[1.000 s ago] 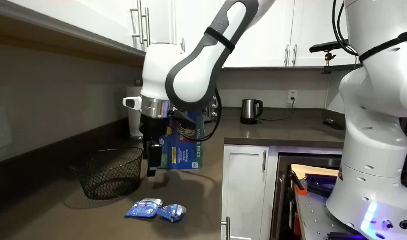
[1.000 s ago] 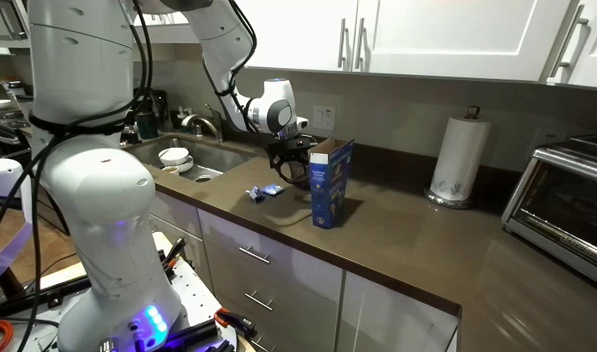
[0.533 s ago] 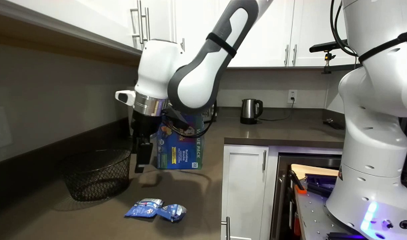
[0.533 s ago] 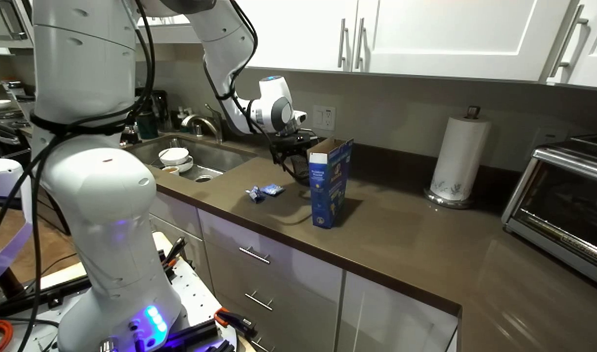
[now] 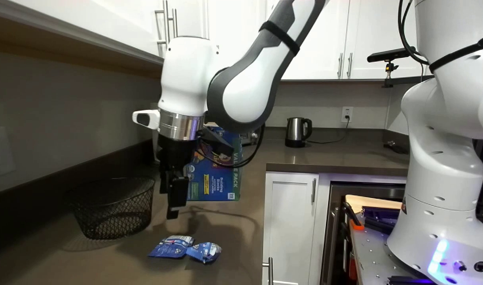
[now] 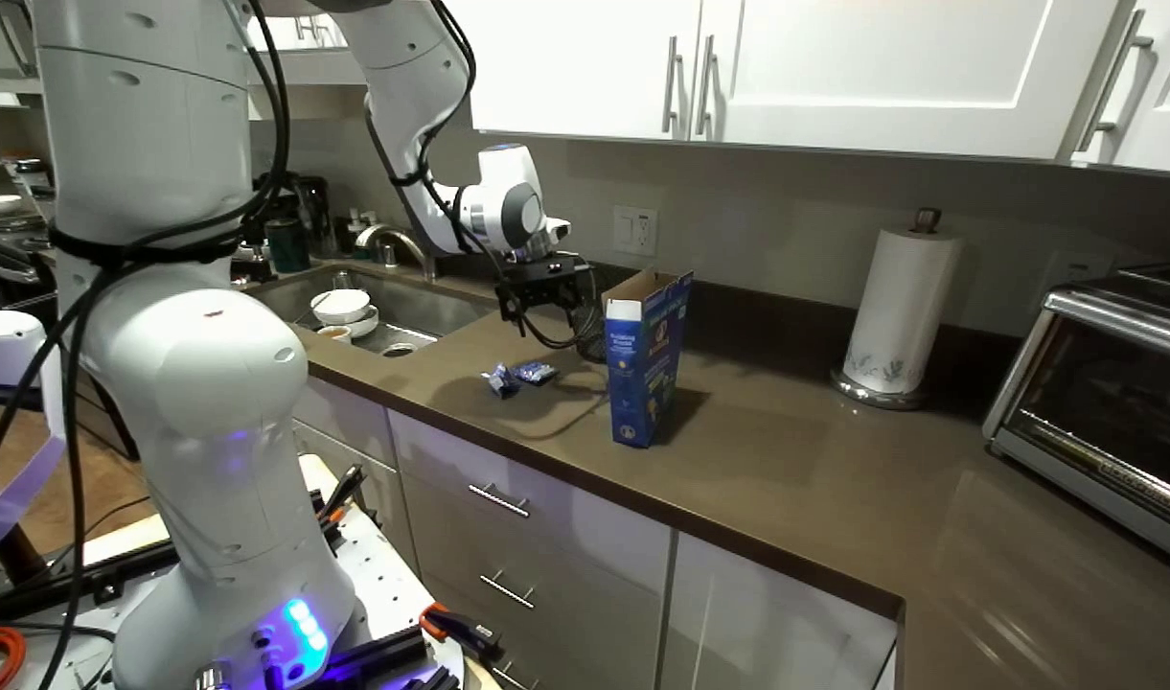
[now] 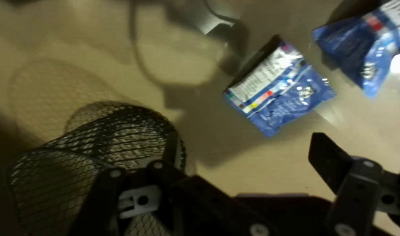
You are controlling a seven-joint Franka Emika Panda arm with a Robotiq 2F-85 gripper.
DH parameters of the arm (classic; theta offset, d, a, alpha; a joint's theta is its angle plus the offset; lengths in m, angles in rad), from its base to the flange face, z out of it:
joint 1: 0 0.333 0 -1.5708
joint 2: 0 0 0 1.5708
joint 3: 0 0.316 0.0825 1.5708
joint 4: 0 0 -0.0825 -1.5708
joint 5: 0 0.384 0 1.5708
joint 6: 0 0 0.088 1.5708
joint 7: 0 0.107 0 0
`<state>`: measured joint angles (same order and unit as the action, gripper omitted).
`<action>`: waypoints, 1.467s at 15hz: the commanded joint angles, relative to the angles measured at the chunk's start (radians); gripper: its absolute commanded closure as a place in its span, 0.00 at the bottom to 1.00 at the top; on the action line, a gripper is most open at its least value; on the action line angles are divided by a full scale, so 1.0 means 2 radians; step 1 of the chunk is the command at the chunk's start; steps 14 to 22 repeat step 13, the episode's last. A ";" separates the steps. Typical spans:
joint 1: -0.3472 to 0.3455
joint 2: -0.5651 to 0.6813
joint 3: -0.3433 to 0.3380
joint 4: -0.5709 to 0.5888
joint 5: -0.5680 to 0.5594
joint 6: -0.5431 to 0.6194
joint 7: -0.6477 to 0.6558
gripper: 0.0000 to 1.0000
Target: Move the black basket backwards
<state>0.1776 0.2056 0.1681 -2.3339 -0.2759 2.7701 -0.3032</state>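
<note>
Moved since a second ago: black basket (image 5: pixel 111 209), farther left toward the wall (image 5: pixel 67 111), though barely different from half a second ago; gripper (image 7: pixel 247 141), back off to its right. Left to right in an exterior view: basket stands upright on the counter (image 5: pixel 107 269), wall side too dark to say if the rim touches. Backwards move looks mostly or wholly done, my judgement; no target mark visible, so one more nudge may be left, else only retreat. Next along, gripper: fingers (image 7: pixel 329 162) spread wide, nothing between them, tips above the counter. Gap shows there between it and basket; wrist view has one finger overlapping the mesh, probably just line of sight. Farther right, blue-and-white packets (image 5: pixel 172 247) lie on the counter, untouched; blue box (image 5: pixel 215 182) stands upright behind, same spot as in earlier frames.
</note>
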 commanded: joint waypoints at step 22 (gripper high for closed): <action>0.044 -0.220 0.019 -0.053 0.214 -0.350 -0.124 0.00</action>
